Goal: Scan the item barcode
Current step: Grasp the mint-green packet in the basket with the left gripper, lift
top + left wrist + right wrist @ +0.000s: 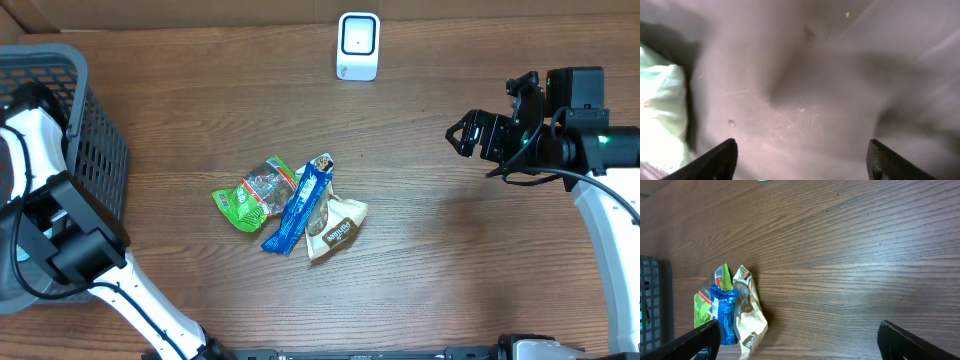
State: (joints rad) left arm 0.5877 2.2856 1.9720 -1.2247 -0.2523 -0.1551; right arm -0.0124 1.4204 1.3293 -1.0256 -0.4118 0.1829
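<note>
Left hand (800,161) wide, empty, my view there blurred. Right hand (799,341) wide, empty, above bench (450,250) right side. I see three snack packs (290,205) piled mid-bench, well apart from white scanner (358,45).

Dk wood tbl (430,260), tan edge (200,10) behind

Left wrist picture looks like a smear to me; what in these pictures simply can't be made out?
- Left wrist view: blurred; the pale green thing at its left edge is unidentifiable.
- Overhead: what lies in the basket is hidden by the left arm and cut off by the frame edge.
- Barcodes on the three packets: too small overhead; in the right wrist view, partly behind a finger.
- White scanner: markings too small overhead.
</note>
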